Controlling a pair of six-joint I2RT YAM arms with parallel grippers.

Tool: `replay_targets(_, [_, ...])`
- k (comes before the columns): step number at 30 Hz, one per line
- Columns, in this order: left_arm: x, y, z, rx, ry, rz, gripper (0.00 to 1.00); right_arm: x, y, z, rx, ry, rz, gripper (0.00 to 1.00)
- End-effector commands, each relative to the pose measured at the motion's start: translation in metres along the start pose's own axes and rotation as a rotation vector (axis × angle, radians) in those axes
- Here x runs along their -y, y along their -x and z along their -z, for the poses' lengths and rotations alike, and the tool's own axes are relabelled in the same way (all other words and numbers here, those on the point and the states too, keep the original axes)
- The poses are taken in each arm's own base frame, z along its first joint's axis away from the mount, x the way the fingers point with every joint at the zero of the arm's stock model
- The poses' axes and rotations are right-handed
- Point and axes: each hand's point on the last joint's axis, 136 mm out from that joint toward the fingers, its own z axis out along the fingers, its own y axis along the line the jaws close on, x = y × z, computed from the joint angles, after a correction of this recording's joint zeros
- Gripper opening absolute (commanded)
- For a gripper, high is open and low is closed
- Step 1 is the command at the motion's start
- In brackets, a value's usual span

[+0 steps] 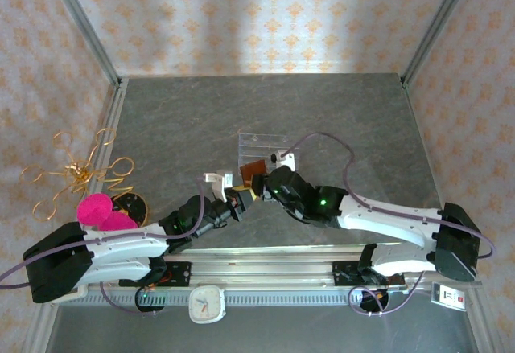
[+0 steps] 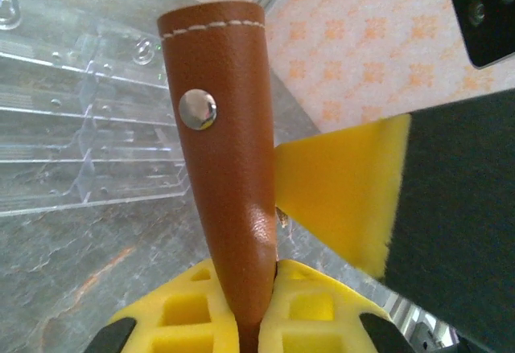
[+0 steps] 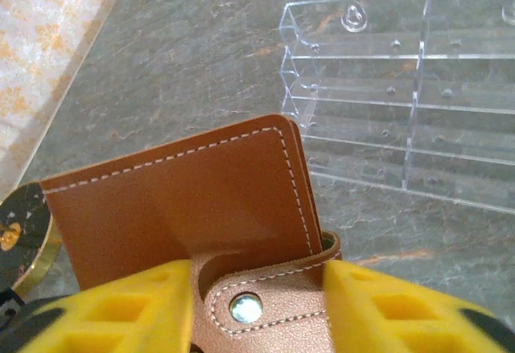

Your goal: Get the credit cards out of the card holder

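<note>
The grey stone-look table (image 1: 201,120) has lots of bare room at the back and on both sides. Patterned walls (image 1: 257,15) close it in on three sides. A clear plastic rack with steps (image 1: 261,142) lies flat near the middle, just behind the spot where the two arms meet. By the left edge are two pink round shapes (image 1: 103,211), a gold wire ornament (image 1: 76,172) and a dark round disc with a gold rim (image 1: 130,206). A small white clock (image 1: 207,303) sits at the near edge, between the arm bases.

Both arms lean in low and meet nose to nose. The small brown leather card holder (image 3: 177,208) is held up between them, in front of the rack (image 3: 402,112) and off the table.

The left gripper (image 2: 256,305) is squeezed tight on a brown strap of the card holder (image 2: 229,168) with a shiny snap on it. The right gripper (image 3: 257,305) has its yellow fingers (image 3: 105,305) partly apart, one on each side of the snap tab (image 3: 265,297). They sit right against its edges, and I cannot tell if they pinch it.
</note>
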Motion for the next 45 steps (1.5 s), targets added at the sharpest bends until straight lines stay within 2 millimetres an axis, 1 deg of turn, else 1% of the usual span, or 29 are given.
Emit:
replay_targets(1, [0.031, 0.030, 0.007, 0.101, -0.110, -0.003, 0.00, 0.027, -0.004, -0.003, 0.002, -0.136, 0.028, 0.28])
replay_targets(4, [0.031, 0.030, 0.008, 0.098, -0.103, -0.007, 0.00, 0.034, -0.003, -0.002, 0.014, -0.173, 0.035, 0.10])
replay_targets(6, [0.030, 0.029, 0.008, 0.090, -0.097, -0.005, 0.00, 0.038, -0.001, -0.001, 0.026, -0.184, 0.041, 0.02])
replay_targets(7, [0.029, 0.028, 0.008, 0.086, -0.096, -0.002, 0.00, 0.040, 0.001, -0.001, 0.031, -0.186, 0.038, 0.00])
replay_targets(12, [0.026, 0.024, 0.008, 0.074, -0.086, 0.005, 0.00, 0.058, 0.010, 0.006, 0.060, -0.180, -0.005, 0.00])
replay_targets(13, [0.026, 0.024, 0.009, 0.074, -0.087, 0.006, 0.00, 0.063, 0.014, 0.011, 0.075, -0.175, -0.025, 0.00])
replay_targets(15, [0.024, 0.022, 0.010, 0.072, -0.084, 0.008, 0.00, 0.073, 0.017, 0.015, 0.091, -0.176, -0.045, 0.00])
replay_targets(17, [0.024, 0.021, 0.009, 0.066, -0.085, 0.010, 0.00, 0.078, 0.018, 0.019, 0.095, -0.171, -0.052, 0.00])
replay_targets(18, [0.024, 0.021, 0.009, 0.064, -0.086, 0.008, 0.00, 0.077, 0.020, 0.021, 0.098, -0.154, -0.051, 0.00])
replay_targets(19, [0.025, 0.021, 0.010, 0.064, -0.092, 0.009, 0.00, 0.070, 0.023, 0.024, 0.106, -0.106, -0.041, 0.00])
replay_targets(20, [0.026, 0.021, 0.010, 0.065, -0.098, 0.011, 0.00, 0.059, 0.028, 0.031, 0.127, -0.032, -0.031, 0.01])
replay_targets(21, [0.028, 0.022, 0.011, 0.067, -0.107, 0.011, 0.00, 0.049, 0.032, 0.037, 0.147, 0.035, -0.031, 0.13])
replay_targets(22, [0.029, 0.021, 0.012, 0.067, -0.117, 0.009, 0.00, 0.041, 0.036, 0.046, 0.173, 0.106, -0.038, 0.29])
replay_targets(23, [0.031, 0.021, 0.013, 0.068, -0.130, 0.010, 0.00, 0.035, 0.040, 0.055, 0.202, 0.161, -0.043, 0.41])
replay_targets(25, [0.033, 0.020, 0.014, 0.065, -0.150, 0.011, 0.00, 0.028, 0.046, 0.068, 0.249, 0.240, -0.066, 0.52])
replay_targets(26, [0.035, 0.020, 0.015, 0.066, -0.162, 0.012, 0.00, 0.026, 0.045, 0.071, 0.258, 0.276, -0.075, 0.57])
replay_targets(27, [0.035, 0.019, 0.015, 0.064, -0.165, 0.015, 0.00, 0.023, 0.046, 0.074, 0.261, 0.302, -0.081, 0.60])
replay_targets(29, [0.038, 0.019, 0.016, 0.066, -0.184, 0.017, 0.00, 0.015, 0.040, 0.071, 0.228, 0.345, -0.078, 0.62])
replay_targets(33, [0.041, 0.021, 0.017, 0.066, -0.195, 0.019, 0.00, 0.007, 0.029, 0.057, 0.155, 0.354, -0.055, 0.62])
replay_targets(37, [0.042, 0.022, 0.018, 0.070, -0.202, 0.021, 0.00, 0.016, 0.020, 0.042, 0.107, 0.283, -0.060, 0.60])
replay_targets(39, [0.042, 0.023, 0.019, 0.077, -0.203, 0.024, 0.00, 0.021, 0.017, 0.038, 0.100, 0.260, -0.070, 0.56])
replay_targets(40, [0.042, 0.024, 0.019, 0.079, -0.202, 0.025, 0.00, 0.023, 0.015, 0.037, 0.095, 0.257, -0.073, 0.52])
replay_targets(43, [0.043, 0.024, 0.020, 0.081, -0.206, 0.026, 0.00, 0.027, 0.013, 0.036, 0.096, 0.252, -0.085, 0.33])
replay_targets(44, [0.043, 0.024, 0.020, 0.080, -0.207, 0.025, 0.00, 0.028, 0.013, 0.036, 0.098, 0.252, -0.088, 0.29])
replay_targets(45, [0.043, 0.024, 0.020, 0.077, -0.209, 0.024, 0.00, 0.028, 0.014, 0.036, 0.101, 0.252, -0.089, 0.28])
